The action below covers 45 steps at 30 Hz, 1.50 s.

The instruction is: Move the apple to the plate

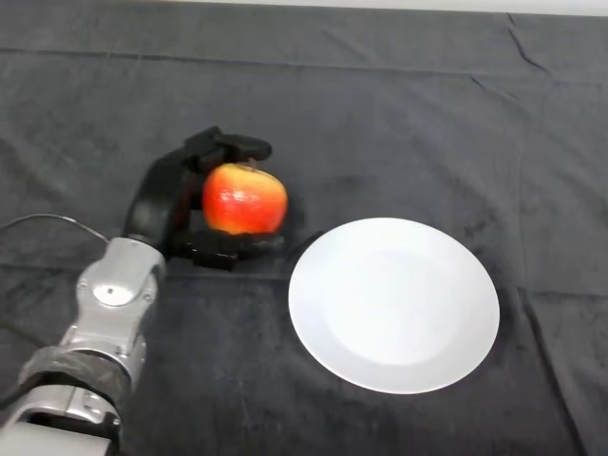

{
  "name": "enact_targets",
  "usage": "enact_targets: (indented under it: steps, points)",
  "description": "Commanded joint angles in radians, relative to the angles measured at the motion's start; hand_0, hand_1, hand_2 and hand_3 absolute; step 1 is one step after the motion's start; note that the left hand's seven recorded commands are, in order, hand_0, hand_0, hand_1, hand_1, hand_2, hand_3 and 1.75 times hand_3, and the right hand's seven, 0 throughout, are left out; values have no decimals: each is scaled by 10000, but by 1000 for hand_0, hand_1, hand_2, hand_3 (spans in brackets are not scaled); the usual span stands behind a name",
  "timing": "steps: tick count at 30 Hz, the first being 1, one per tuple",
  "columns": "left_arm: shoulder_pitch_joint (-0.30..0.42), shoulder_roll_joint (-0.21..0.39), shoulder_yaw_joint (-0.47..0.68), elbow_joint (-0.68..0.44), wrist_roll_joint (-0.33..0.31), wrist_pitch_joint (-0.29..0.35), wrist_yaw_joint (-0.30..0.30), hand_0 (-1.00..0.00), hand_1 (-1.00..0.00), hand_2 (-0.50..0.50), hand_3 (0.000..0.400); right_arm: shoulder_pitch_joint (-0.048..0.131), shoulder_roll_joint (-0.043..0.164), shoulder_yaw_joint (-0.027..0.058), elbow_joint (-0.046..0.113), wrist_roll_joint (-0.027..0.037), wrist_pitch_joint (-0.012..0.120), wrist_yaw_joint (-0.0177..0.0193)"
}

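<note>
A red and yellow apple (244, 199) is at the middle left of the head view, just left of a white plate (393, 304). My black left hand (163, 201) is curled round the apple: fingers over its top and far side, the thumb under its near side. The apple is clear of the plate's rim. I cannot tell if the apple rests on the cloth or is slightly lifted. The silver-grey arm (104, 313) comes in from the lower left.
The dark cloth (427, 114) covers the whole table, with creases at the far right and a fold line running across near the plate's height.
</note>
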Motion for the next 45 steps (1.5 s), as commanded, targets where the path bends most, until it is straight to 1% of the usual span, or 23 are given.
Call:
enact_targets:
  steps: [1, 12, 22, 32, 39, 45]
  points:
    - [-817, -75, -202, 47, 164, -311, 131, -1000, -1000, 0, 400, 674, 399, 218, 275, -147, 112, 132]
    - [-1223, -622, -1096, 235, 247, -502, 386, -1000, -1000, 0, 400, 663, 398, 221, 297, -151, 101, 129]
    - [-1304, -960, -2454, 328, -9, -593, 469, -1000, -1000, 0, 400, 652, 398, 225, 320, -155, 89, 126]
    - [-1165, -976, -4020, 80, -541, -390, 358, -1000, -1000, 0, 400, 642, 398, 228, 340, -159, 77, 122]
    - [-971, -842, -5014, -256, -913, -132, 291, -1000, -1000, 0, 400, 638, 399, 230, 350, -160, 71, 120]
    - [-780, -686, -5641, -497, -1135, 109, 248, -1000, -1000, 0, 400, 635, 399, 231, 356, -161, 67, 119]
